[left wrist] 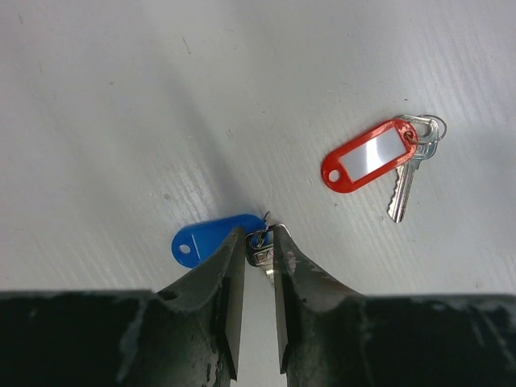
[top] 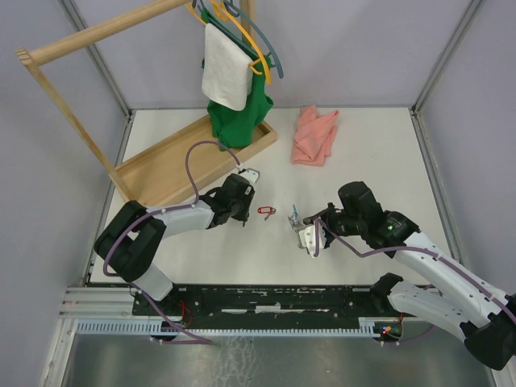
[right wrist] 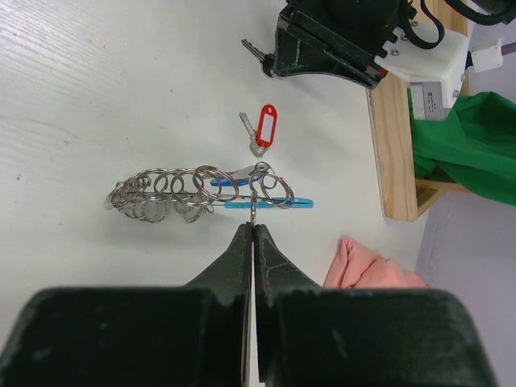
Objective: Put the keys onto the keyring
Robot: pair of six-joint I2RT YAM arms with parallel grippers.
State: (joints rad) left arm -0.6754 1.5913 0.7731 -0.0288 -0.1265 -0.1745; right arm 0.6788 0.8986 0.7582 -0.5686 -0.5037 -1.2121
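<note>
My left gripper (left wrist: 260, 234) is part open around the head of a silver key (left wrist: 260, 246) with a blue tag (left wrist: 205, 239), low at the table; in the top view it (top: 242, 214) is left of centre. A red-tagged key (left wrist: 371, 157) lies loose on the table beside it (top: 266, 211). My right gripper (right wrist: 252, 228) is shut on one ring of the keyring (right wrist: 185, 189), a chain of silver rings with a blue section (right wrist: 270, 203). A second blue tag (right wrist: 230, 182) hangs among the rings. The keyring (top: 295, 218) is held right of the red-tagged key.
A wooden rack base (top: 193, 161) stands at the back left, with a green garment (top: 238, 121), a white towel (top: 224, 72) and hangers on its rail. A pink cloth (top: 314, 135) lies at the back, right of centre.
</note>
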